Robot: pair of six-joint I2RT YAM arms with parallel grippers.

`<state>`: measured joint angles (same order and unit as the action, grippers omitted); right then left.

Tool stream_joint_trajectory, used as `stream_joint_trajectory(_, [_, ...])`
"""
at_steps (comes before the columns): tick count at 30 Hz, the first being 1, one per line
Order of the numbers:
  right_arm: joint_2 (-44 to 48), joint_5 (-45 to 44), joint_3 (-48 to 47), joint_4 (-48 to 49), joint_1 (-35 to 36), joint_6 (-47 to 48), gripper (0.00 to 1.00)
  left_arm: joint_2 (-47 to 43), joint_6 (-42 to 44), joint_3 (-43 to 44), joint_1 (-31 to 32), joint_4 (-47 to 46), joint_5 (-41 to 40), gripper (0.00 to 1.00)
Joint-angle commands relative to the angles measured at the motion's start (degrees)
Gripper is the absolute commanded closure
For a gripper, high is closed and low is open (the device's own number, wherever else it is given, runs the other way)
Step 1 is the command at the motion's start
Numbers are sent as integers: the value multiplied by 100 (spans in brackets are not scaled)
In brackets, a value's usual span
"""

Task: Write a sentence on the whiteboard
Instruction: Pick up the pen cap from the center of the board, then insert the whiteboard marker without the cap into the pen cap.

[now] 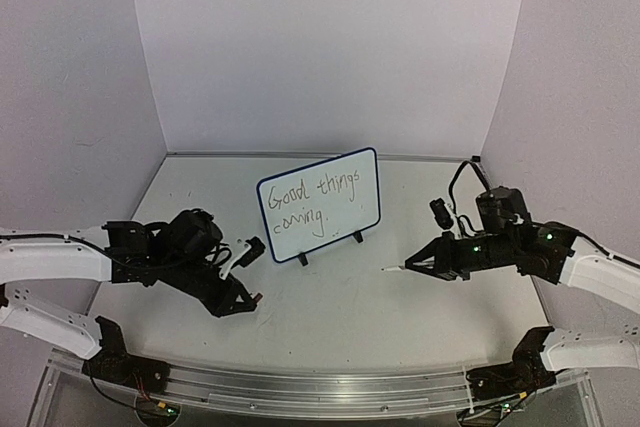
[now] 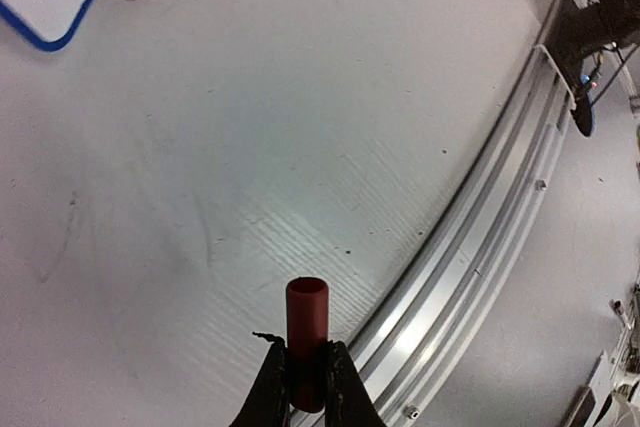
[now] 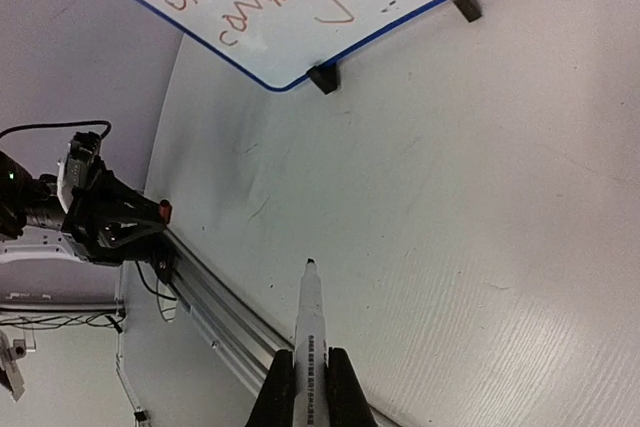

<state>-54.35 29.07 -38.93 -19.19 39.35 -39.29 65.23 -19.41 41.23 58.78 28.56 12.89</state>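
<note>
As far as I can judge from how things stand, the writing is finished and the step in hand is capping the pen. On the pale table (image 1: 400,287) the whiteboard (image 1: 352,209) stands on its two little feet (image 1: 303,259), mid-table towards the back wall, between the two arms and apart from both. Across it runs the sentence (image 1: 300,219): "Good things" over "coming.", full stop included. The right gripper (image 1: 428,261) is clenched on the marker (image 1: 395,268), whose bare tip points leftwards across the table, well short of the board. The left gripper (image 1: 248,298) is pinched on the cap (image 2: 306,327), low over the table near the front rail (image 1: 300,387).

The next move, I'd say, calls for bringing the two together: nib lined up with the cap's open mouth, then pushed straight home. A small misalignment would smear ink on the cap's rim.

From above you get the whole board and both lines, but the cap is barely a red speck. The left wrist camera shows it properly, a short dark red tube with its hollow end outwards, plus only a blue-rimmed corner of the board and one foot. The right wrist camera gives the marker's white barrel and dark nib, and there the letters look reddish.
</note>
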Motion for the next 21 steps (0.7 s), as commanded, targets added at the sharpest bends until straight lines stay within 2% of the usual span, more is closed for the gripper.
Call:
stream_joint_trajectory(1, [-248, 1399, -389, 252, 99, 55, 100, 520, 485, 893, 829, -180, 180, 100])
stream_joint_trajectory(7, [-505, 2076, -315, 852, 386, -175, 100, 1274, 830, 1550, 1463, -651, 435, 100])
stream_joint_trajectory(13, [-692, 2272, -197, 1369, 650, -436, 100, 1622, 958, 1854, 1664, -908, 633, 100])
stream_joint_trajectory(21, [-970, 2717, -47, 1550, 834, -438, 100, 1674, 862, 1715, 1698, -1207, 563, 100])
